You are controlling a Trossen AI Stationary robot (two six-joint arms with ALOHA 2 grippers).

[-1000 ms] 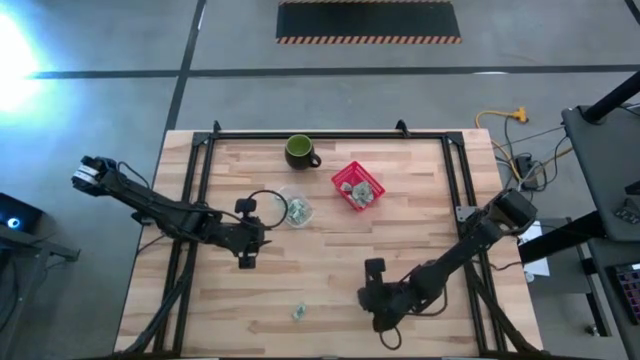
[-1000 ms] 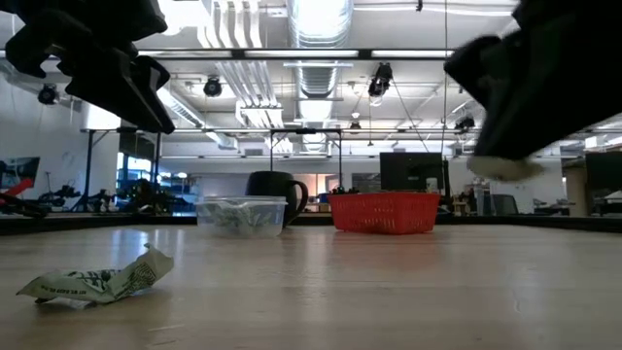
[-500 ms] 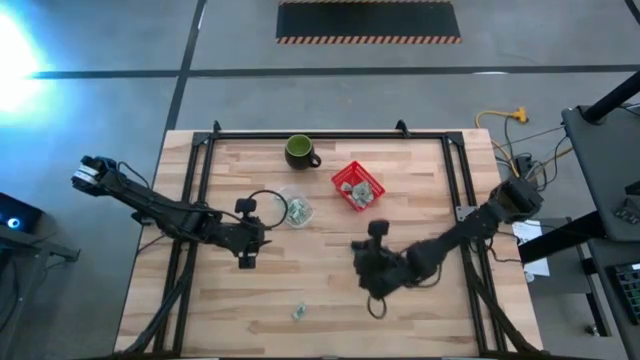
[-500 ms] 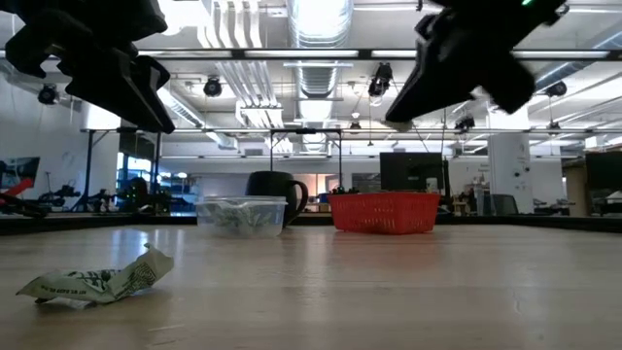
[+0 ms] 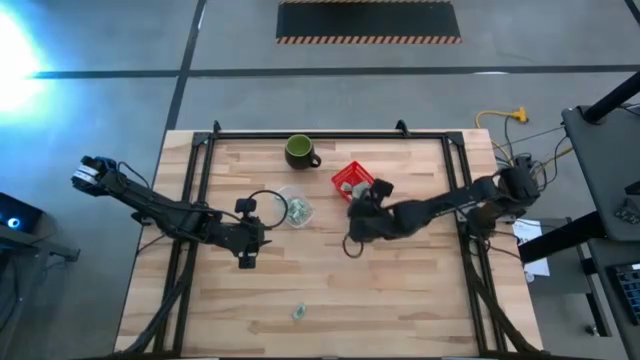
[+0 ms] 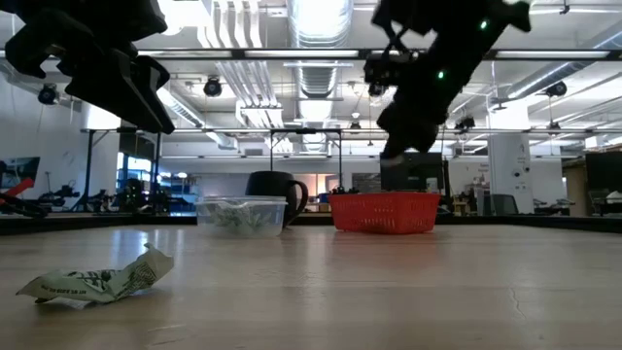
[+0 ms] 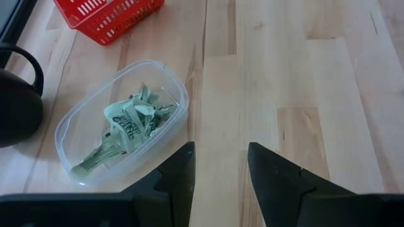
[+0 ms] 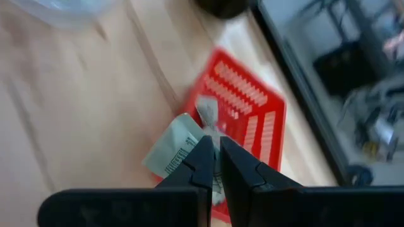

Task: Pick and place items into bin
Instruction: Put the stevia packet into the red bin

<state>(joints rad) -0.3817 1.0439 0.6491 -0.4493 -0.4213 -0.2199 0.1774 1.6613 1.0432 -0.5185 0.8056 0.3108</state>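
Observation:
My right gripper [image 8: 213,159] is shut on a pale green-and-white wrapper piece [image 8: 172,155] and hangs over the near edge of the red bin [image 8: 247,108]. The high view shows that gripper [image 5: 361,202] beside the bin [image 5: 350,178]. Several more pieces lie in a clear tub [image 7: 123,123]. My left gripper [image 7: 219,165] stands open just on the near side of the tub, with nothing between its fingers. One loose piece [image 5: 299,313] lies flat on the table near its front edge; the low view shows this piece [image 6: 97,281] too. My right gripper pinches the wrapper piece between its two fingers, by the part of it [image 8: 189,151] right beside the tips. The fingers slant downward toward the bin. The piece sticks out to one side of the fingers, lifted clear of the table.
A dark green mug [image 5: 298,151] stands at the far side, left of the bin. The clear tub [image 5: 296,210] sits between the two arms. A black frame [image 5: 300,134] runs along the table's far edge. Bare wood lies across the near half.
My right gripper, shut the whole time, has swung from the table's near right part toward the far edge, up to the red bin, rising a little and turning as it went.

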